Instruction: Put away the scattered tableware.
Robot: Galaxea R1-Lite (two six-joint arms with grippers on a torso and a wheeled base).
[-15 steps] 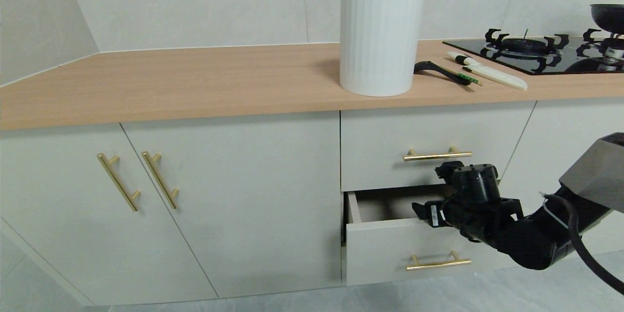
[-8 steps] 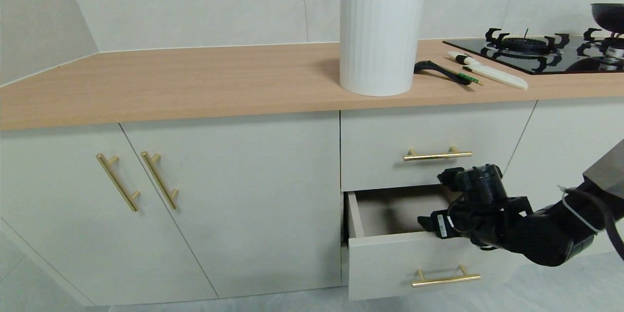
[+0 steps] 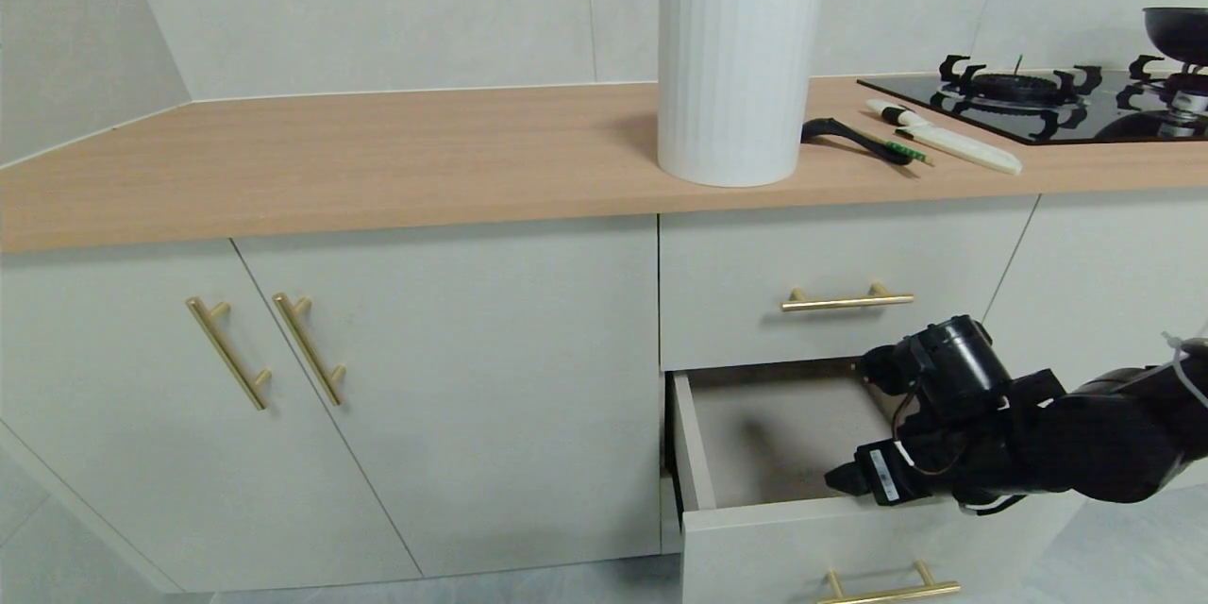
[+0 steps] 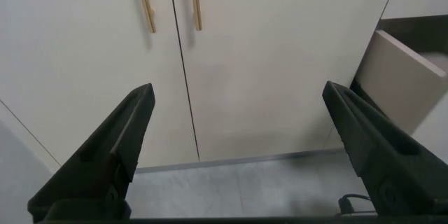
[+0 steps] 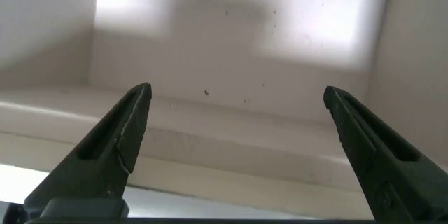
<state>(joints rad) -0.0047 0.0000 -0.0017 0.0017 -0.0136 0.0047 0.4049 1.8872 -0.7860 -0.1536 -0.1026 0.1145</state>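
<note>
Now lower drawer (image 3: 755, 552) sits much further out than 1 s ago, at 5 o'clock, R gripper (image 3: 849, 479) spread wide at its front edge. L gripper (image 4: 238, 89) wide too, holding nothing. Scattered tableware (image 3: 901, 143) lies on counter (image 3: 377, 160) at 1 o'clock; drawer looks ready for loading.

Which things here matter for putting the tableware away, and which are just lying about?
For the job:
- open lower drawer
- right claw, open at that drawer
- black utensil, white knife and green-marked stick on the counter

Just lying about:
- white ribbed canister
- gas hob
- pan
- upper drawer
- cupboard doors
</note>
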